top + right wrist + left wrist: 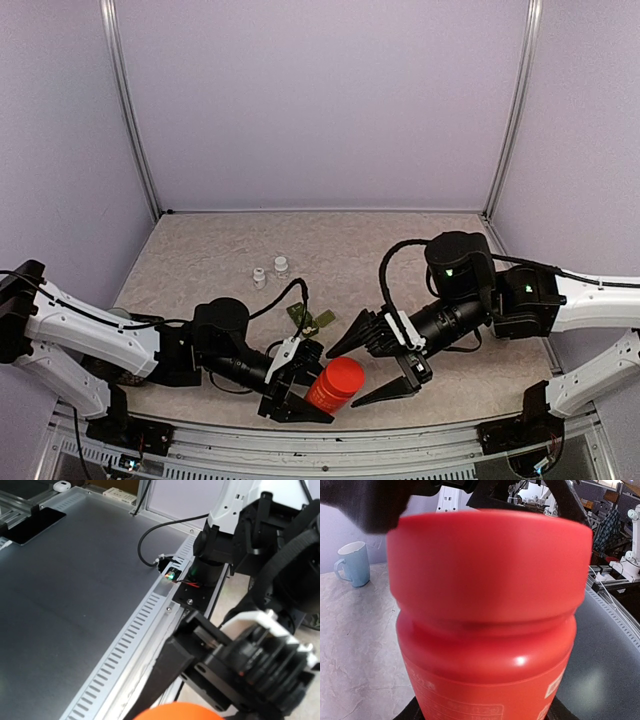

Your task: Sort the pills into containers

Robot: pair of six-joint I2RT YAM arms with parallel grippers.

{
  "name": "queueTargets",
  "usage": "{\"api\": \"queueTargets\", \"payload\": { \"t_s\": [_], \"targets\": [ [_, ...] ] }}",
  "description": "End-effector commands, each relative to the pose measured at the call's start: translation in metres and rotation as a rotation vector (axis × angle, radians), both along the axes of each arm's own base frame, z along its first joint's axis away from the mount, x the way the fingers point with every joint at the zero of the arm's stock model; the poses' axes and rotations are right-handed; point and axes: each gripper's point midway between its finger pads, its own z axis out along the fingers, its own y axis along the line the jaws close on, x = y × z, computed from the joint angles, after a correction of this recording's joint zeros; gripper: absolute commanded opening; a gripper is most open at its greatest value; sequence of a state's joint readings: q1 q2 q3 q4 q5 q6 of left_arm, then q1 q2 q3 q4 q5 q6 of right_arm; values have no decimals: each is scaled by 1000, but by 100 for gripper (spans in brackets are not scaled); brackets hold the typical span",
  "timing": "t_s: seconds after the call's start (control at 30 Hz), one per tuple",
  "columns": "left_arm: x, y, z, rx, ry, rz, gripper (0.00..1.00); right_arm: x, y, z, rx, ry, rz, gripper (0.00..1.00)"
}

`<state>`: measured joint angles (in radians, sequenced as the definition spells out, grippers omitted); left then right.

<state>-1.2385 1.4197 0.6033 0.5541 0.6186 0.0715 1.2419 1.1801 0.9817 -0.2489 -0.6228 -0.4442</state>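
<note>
Grips the red bottle [487, 615] upright in the left gripper [318, 385] at 6 o'clock of the table [200, 250], flanks its lid with the right gripper [342, 380], jaws spread, leaves the dark green containers [299, 315] near at the bottle's 11 o'clock, two white vials [260, 277] beyond, pale blue mug [354, 562] well apart.

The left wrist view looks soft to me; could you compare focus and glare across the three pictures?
Left wrist view: the red bottle fills the frame, soft, with a small glare spot; the pale blue mug is crisper. Right wrist view: the bottle's top at the bottom edge is blurred. Top external view: evenly lit, sharp.
</note>
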Motion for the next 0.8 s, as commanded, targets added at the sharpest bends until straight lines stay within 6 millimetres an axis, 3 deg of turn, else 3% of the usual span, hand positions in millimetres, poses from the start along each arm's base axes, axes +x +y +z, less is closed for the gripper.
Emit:
{"api": "queueTargets", "payload": {
  "t_s": [0.0, 0.47, 0.77],
  "targets": [
    [2, -3, 20, -67, -12, -3, 38, -3, 2, -8, -10, 1, 4, 71],
    [8, -2, 19, -66, -22, 36, 38, 4, 6, -11, -22, 2, -36, 57],
    [42, -1, 22, -71, -47, 250, 38, 15, 11, -10, -32, 23, -109, 44]
  ]
}}
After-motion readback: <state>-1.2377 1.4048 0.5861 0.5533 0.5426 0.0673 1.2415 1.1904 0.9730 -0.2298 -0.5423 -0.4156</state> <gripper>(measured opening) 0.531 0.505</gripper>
